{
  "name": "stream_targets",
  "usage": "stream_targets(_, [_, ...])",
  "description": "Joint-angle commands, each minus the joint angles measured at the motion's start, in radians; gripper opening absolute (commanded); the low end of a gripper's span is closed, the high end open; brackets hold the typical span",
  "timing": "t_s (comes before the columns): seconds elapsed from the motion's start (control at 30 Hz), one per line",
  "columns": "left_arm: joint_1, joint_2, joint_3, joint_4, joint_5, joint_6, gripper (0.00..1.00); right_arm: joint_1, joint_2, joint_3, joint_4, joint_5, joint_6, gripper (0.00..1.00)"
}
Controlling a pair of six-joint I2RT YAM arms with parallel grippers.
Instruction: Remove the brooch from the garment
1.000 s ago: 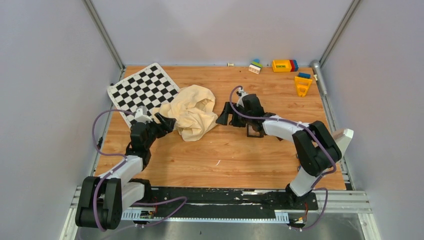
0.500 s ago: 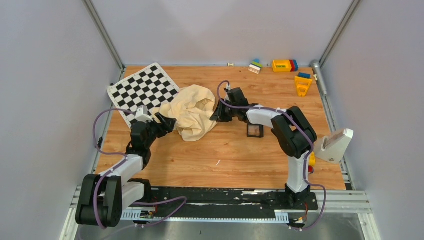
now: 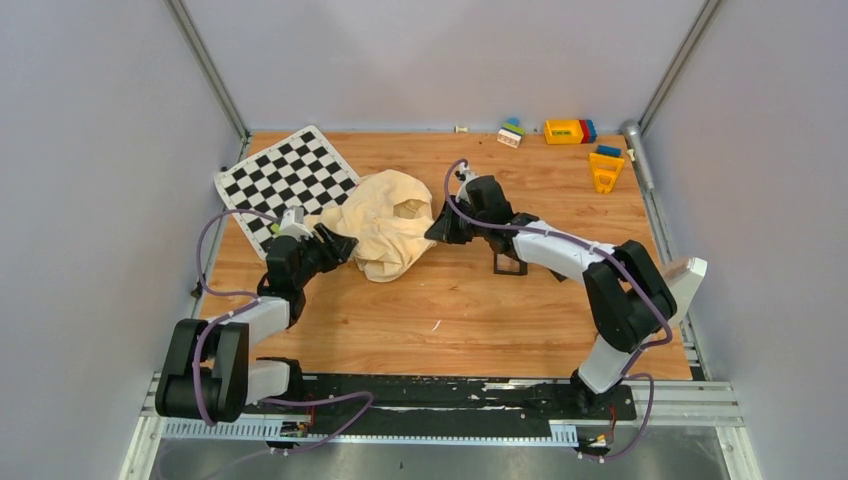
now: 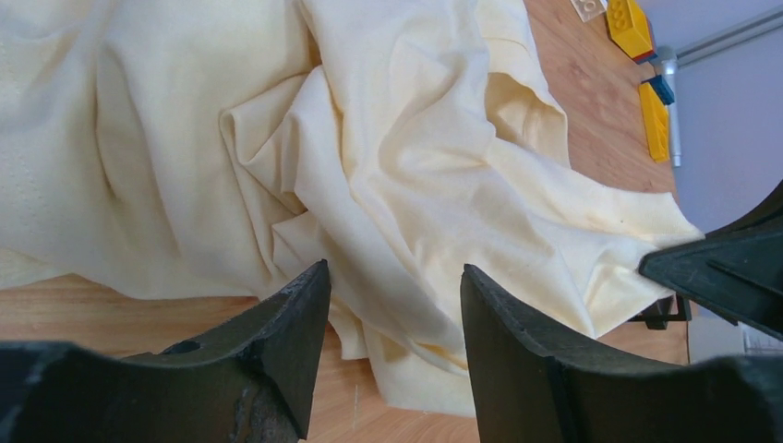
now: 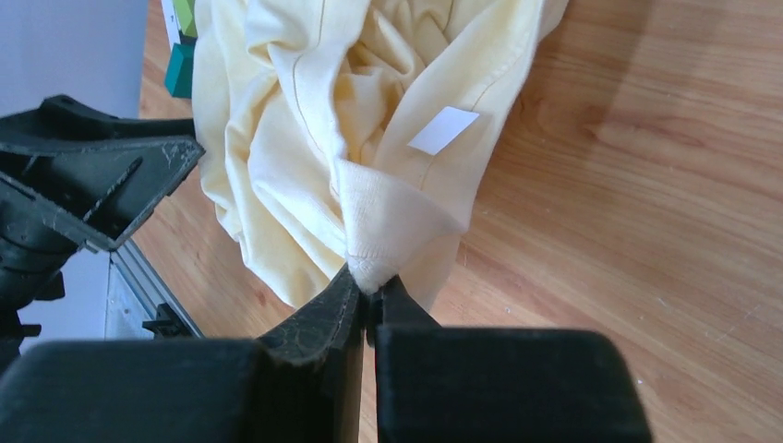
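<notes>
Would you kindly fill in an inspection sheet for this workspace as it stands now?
Surface: wooden table, bare near the arms.
Job's things: garment, cream, crumpled mid-table; brooch not seen in any view.
Clutter: checkerboard far left; toy blocks along the far edge; black square frame partly under the right arm.
Grippers: left gripper open at the garment's edge; right gripper shut on a garment fold.
Cables: purple cables looped along both arms.
Surroundings: grey walls; metal rails along the table and walls.
</notes>
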Motion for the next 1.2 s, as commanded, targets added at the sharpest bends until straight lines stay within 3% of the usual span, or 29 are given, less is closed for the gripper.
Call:
stream_targets(0.0, [-0.006,0.056,0.044,0.069,0.041,-0.016,0.58,0.013,-0.070,-0.047,-0.033,0.013,-0.045,0.00])
stream_targets(0.07, [-0.006,0.078,0.049,0.091,0.051,-0.012,0.42,0.013,-0.103,-0.059,-0.048,0.029,-0.056,0.00])
stream_targets(0.1, [-0.006,0.080,0.054,0.094,0.052,-0.007,0.26,0.013,-0.119,-0.060,-0.063,0.042,-0.064,0.00])
stream_targets(0.17, [-0.006,0.055,0.063,0.069,0.042,0.017,0.08,0.012,-0.153,-0.050,-0.103,0.078,-0.086,0.00])
stream_targets(0.27, [-0.006,-0.048,0.101,-0.041,0.001,0.054,0.01,0.009,-0.212,-0.008,-0.193,0.137,-0.131,0.00])
stream_targets(0.47, [-0.008,-0.368,0.385,-0.674,-0.174,0.126,0.00,-0.013,-0.304,0.131,-0.320,0.248,-0.212,0.00])
stream_targets(0.6, [-0.008,-0.389,0.629,-0.924,-0.225,0.179,0.00,-0.036,-0.372,0.240,-0.343,0.261,-0.257,0.00])
stream_targets(0.93, [-0.008,-0.260,1.202,-1.205,-0.170,0.293,0.00,-0.038,-0.440,0.622,-0.384,0.209,-0.341,0.00])
stream_targets(1.03, [-0.007,-0.223,1.362,-1.301,-0.144,0.311,0.00,-0.039,-0.463,0.666,-0.388,0.131,-0.323,0.00])
stream_targets(1.17, [-0.009,-0.235,1.433,-1.354,-0.129,0.306,0.00,-0.038,-0.510,0.652,-0.393,0.022,-0.259,0.00])
